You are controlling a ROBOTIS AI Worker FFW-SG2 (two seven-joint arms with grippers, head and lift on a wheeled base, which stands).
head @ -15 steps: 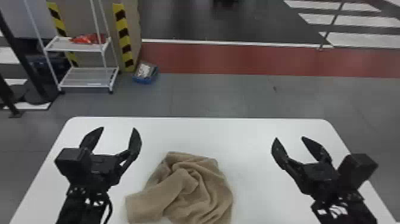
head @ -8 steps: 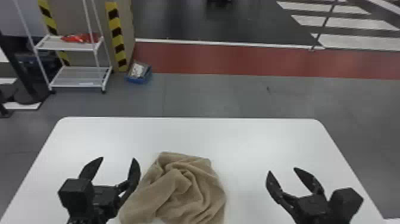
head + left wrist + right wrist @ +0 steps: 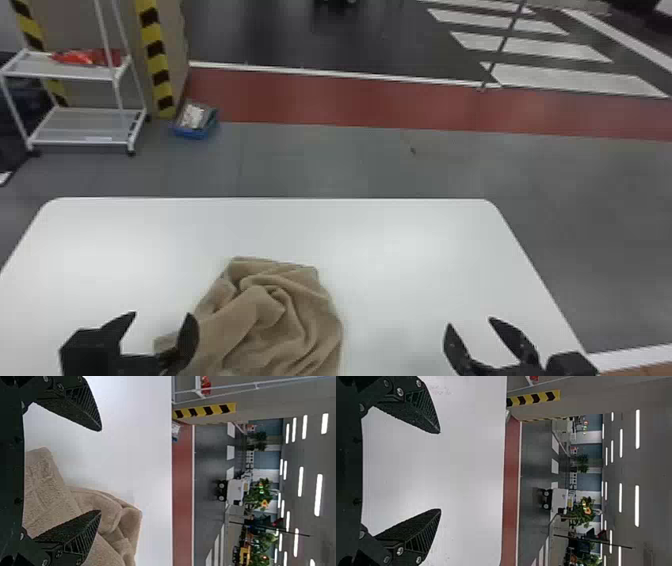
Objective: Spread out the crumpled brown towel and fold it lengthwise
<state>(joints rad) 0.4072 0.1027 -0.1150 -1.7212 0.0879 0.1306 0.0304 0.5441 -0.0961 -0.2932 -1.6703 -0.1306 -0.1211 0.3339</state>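
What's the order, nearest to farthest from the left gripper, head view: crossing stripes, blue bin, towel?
From left gripper:
1. Towel, on the table, to its right
2. Blue bin, floor beyond the table
3. White crossing stripes, far right background

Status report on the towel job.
Both grippers open and empty: left by the towel, right over bare table. Towel crumpled. Nothing seen in the way.
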